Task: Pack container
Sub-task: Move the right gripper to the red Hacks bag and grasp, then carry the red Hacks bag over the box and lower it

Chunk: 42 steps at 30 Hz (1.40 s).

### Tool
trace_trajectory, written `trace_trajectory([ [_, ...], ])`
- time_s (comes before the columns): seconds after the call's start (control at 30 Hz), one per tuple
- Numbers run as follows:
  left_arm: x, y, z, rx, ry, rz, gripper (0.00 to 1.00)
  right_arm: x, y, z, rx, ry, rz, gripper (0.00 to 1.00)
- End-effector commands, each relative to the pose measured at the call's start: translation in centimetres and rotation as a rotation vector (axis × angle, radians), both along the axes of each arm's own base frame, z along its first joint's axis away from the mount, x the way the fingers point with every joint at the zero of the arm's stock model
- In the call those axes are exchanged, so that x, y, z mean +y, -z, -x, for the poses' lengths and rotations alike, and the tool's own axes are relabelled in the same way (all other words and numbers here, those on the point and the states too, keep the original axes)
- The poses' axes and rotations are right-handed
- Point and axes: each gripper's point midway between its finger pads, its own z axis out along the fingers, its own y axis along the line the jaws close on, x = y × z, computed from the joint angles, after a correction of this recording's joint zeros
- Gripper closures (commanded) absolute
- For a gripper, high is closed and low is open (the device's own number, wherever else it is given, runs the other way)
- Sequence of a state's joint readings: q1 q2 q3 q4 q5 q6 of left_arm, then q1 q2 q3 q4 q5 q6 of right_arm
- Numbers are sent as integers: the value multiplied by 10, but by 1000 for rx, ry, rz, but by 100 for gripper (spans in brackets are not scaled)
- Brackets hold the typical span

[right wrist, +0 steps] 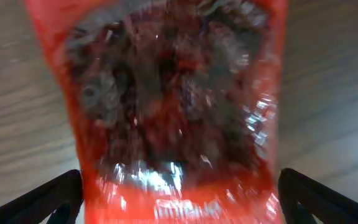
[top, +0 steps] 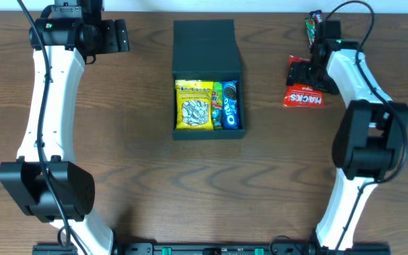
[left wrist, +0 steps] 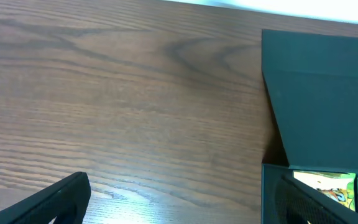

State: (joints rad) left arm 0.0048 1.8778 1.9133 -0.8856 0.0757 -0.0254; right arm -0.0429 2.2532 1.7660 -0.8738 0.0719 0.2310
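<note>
The container [top: 207,49], a dark square box, stands open at the table's middle with its flap lid laid back. Inside lie a yellow packet [top: 194,105], a narrow green packet [top: 217,105] and a blue Oreo packet [top: 231,105]. The box also shows at the right of the left wrist view [left wrist: 319,93]. My right gripper [top: 299,71] is open and low over a red Hacks packet [top: 304,98]. In the right wrist view the fingers [right wrist: 179,199] straddle this packet [right wrist: 173,93]. My left gripper [top: 122,35] is open and empty, left of the lid [left wrist: 182,205].
A dark snack bar [top: 313,23] lies at the far right edge, behind the right gripper. Both arm bases stand at the table's front edge. Bare wood lies between the left gripper and the box.
</note>
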Motion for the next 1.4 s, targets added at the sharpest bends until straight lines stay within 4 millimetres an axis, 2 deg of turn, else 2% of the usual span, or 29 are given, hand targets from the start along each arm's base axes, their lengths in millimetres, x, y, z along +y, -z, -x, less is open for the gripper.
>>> trace_trajectory([
  [0.0, 0, -12, -2, -31, 1, 3, 5, -1, 23, 6, 45, 32, -7, 1],
  [0.13, 0, -12, -2, -31, 1, 3, 5, 0, 31, 9, 66, 31, -13, 3],
  [0.23, 0, -12, -2, -31, 1, 3, 5, 1, 29, 10, 70, 31, -13, 25],
  [0.33, 0, -13, -2, -31, 1, 3, 5, 0, 18, 7, 73, 31, -13, 42],
  [0.4, 0, -13, -2, -31, 1, 3, 5, 0, 5, 3, 68, 31, -13, 53],
  [0.53, 0, -13, -2, -32, 1, 2, 5, 2, -38, -8, 46, 26, -14, 60],
  [0.63, 0, -13, -2, -33, 1, 2, 5, 13, -78, -14, 16, 6, -23, 62],
  [0.67, 0, -13, -2, -34, 1, 2, 5, 22, -96, -14, 0, -11, -35, 62],
  [0.73, 0, -13, -3, -35, 0, 2, 5, 55, -132, -13, -38, -73, -80, 62],
  [0.77, 0, -13, -3, -36, 0, 2, 5, 71, -142, -11, -47, -103, -103, 62],
  [0.83, 0, -14, -3, -39, 0, 2, 5, 120, -154, -1, -44, -196, -170, 62],
  [0.97, 0, -14, -4, -42, 1, 1, 5, 197, -149, 28, 23, -308, -223, 62],
  [1.1, 1, -14, -4, -42, 2, 0, 5, 249, -140, 55, 65, -398, -217, 59],
  [1.23, 1, -14, -4, -41, 3, 0, 5, 281, -122, 81, 126, -421, -210, 60],
  [1.37, 1, -14, -3, -38, 2, 0, 5, 299, -94, 101, 186, -373, -203, 63],
])
